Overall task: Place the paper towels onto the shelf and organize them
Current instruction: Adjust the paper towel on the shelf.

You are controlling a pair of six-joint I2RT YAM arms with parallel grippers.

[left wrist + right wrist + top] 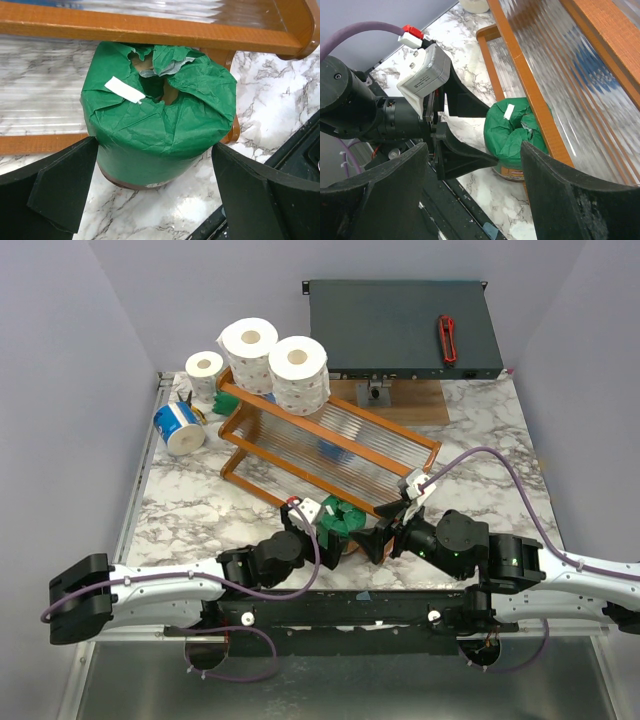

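Note:
A green-wrapped paper towel roll (342,518) (160,120) (512,132) stands upright on the marble table against the shelf's near rail. My left gripper (333,530) (154,165) is open, with one finger on each side of this roll's lower part. My right gripper (378,535) (474,150) hangs open just to the right, holding nothing. The shelf (330,445) (150,30) (540,115) lies diagonally across the table. Two bare white rolls (248,348) (298,370) stand on its far left end. Another white roll (205,370) and a blue-wrapped roll (180,427) sit on the table beyond it.
A dark grey metal box (400,330) with a red-handled tool (447,338) on it stands at the back. A wooden board (405,402) lies in front of it. A blue shape (330,448) shows through the ribbed shelves. A green bit (226,398) peeks out at the shelf's far left.

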